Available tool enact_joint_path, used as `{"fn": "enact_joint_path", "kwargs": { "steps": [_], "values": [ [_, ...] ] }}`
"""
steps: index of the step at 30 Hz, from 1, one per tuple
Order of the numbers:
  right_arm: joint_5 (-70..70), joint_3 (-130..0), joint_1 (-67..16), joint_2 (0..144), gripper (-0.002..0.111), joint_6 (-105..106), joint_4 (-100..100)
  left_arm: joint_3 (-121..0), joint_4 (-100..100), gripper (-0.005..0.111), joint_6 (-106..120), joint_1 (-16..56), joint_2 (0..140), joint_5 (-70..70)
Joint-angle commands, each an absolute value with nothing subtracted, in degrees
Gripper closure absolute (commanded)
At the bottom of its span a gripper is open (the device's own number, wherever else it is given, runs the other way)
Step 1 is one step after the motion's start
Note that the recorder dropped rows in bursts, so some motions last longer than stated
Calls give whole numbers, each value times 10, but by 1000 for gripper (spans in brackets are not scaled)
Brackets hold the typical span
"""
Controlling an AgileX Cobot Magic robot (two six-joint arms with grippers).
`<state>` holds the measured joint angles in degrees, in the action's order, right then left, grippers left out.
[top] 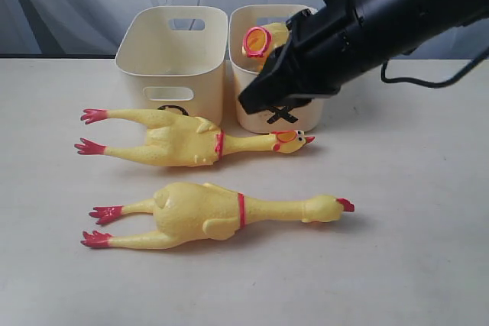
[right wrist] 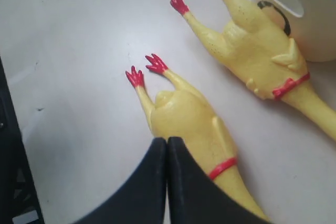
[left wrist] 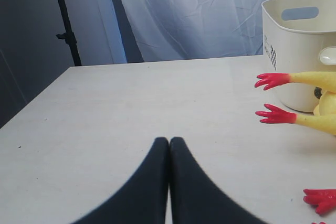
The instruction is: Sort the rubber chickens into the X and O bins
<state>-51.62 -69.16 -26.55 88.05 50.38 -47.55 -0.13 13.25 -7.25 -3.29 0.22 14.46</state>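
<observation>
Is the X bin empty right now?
No. One rubber chicken sticks up out of the X bin, head above the rim.

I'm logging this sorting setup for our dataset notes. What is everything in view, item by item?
Cream plastic bins: two, side by side at the back of the table; O bin on the left, X bin on the right.
Long yellow rubber chickens with red feet: three; far chicken and near chicken lie on the table in front of the bins, third chicken head-up in the X bin.
Table: one, off-white.
Curtain: pale grey, behind.
Stand pole: one, black, beyond the table.
Right gripper: black, shut, empty, before the X bin.
Left gripper: black, shut, over bare table.
</observation>
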Motion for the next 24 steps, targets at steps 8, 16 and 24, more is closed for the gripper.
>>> {"fn": "enact_joint_path", "kwargs": {
  "steps": [8, 16, 24],
  "values": [
    [-412, -515, -263, 711, 108, 487, -469, 0, 131, 107, -74, -34, 0, 137],
    [-340, -342, -263, 508, 108, 445, -483, 0, 131, 107, -74, -34, 0, 137],
    [-368, -288, -263, 329, 108, 374, -485, 0, 120, 107, -74, -34, 0, 78]
  ]
}}
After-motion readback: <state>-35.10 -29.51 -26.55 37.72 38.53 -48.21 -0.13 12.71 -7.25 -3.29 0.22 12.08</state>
